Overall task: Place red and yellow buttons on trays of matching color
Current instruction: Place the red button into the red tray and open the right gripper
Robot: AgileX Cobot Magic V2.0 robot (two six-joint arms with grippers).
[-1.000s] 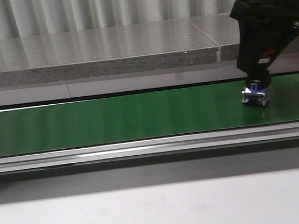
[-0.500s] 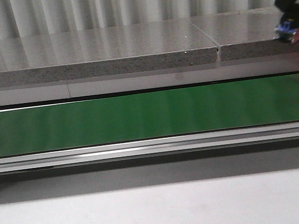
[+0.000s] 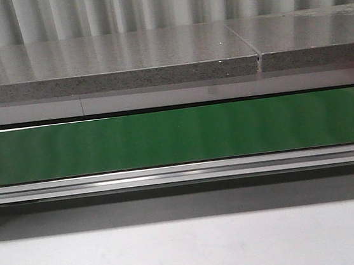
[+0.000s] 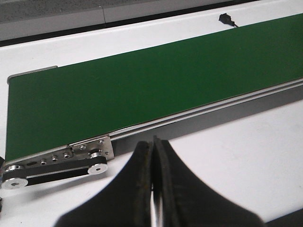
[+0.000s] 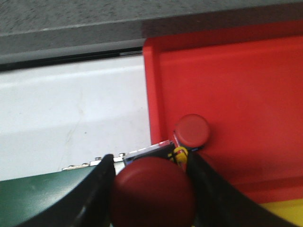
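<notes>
Gripping a red button between its fingers, the right gripper hung over the near edge of the red tray, at the tray's left wall. A second red button already lay in the tray, just beside the held one. Risk: a release this close to the wall could drop the button on the rim or knock the one lying there. A strip of yellow tray showed nearby. The left gripper was clenched on nothing beside the bare green belt.

Another red button already occupies the red tray.
</notes>
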